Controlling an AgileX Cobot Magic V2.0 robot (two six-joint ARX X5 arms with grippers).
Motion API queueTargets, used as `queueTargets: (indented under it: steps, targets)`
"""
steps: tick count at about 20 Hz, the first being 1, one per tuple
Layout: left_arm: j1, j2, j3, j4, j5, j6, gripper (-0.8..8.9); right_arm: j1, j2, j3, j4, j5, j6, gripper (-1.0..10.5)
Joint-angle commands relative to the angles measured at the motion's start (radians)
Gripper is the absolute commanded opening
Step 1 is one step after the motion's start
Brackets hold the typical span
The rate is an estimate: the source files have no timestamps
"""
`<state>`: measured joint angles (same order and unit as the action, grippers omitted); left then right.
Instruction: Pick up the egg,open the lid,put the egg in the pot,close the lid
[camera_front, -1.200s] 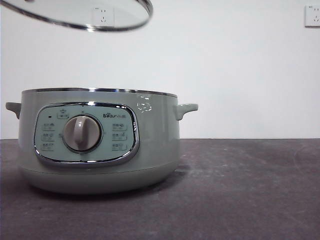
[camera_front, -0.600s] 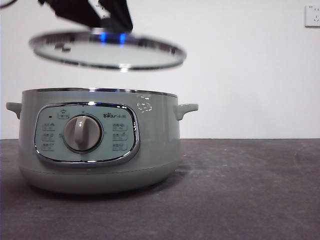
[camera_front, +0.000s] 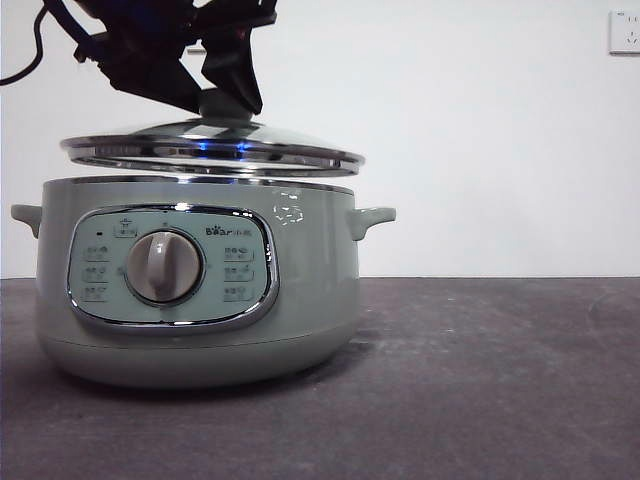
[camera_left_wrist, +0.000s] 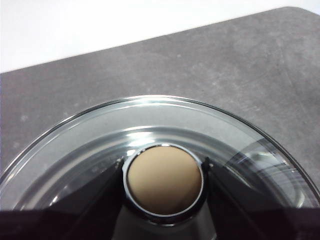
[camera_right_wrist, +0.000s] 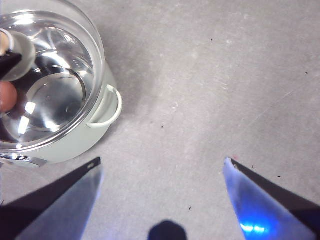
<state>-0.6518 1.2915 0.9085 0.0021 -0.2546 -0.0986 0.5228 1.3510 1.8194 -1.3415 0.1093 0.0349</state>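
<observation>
The lid (camera_front: 210, 150) is held by its pale knob (camera_left_wrist: 164, 180) in the left gripper (camera_front: 222, 100), whose black jaws are closed against either side of the knob. In the front view the gripper is seen coming down from the upper left, dark and large, with a cable trailing off to the left edge. The lid is carried level, directly above the pot (camera_front: 200, 290), with its chrome rim just over the pot's own rim; a thin gap appears between the two, though whether any part touches cannot be told.

The pot stands on the dark grey table (camera_front: 500, 380), on the left of the scene, with its control panel and dial (camera_front: 165, 267) turned to the near side.

Through the glass, in the right wrist view, the egg (camera_right_wrist: 7, 97) is seen as a small reddish-brown shape inside the pot, near its wall.

The right gripper (camera_right_wrist: 162, 190) is held high above bare table to the right of the pot, well apart from it. Its jaws are spread wide and nothing is between them.
</observation>
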Motion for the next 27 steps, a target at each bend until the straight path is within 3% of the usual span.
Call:
queueTargets:
  steps: [1,10,27]
  targets:
    - [0.011,0.008,0.005,0.050,-0.006,-0.011,-0.09,0.000,-0.006,0.003,-0.002,0.006,0.012,4.1]
    - [0.017,0.037,0.005,-0.031,-0.006,-0.053,-0.09,0.000,-0.011,0.003,0.001,0.006,0.012,4.1]
    - [0.016,0.017,0.005,-0.116,0.001,-0.056,-0.09,0.000,-0.011,0.003,0.032,0.006,0.010,4.1]
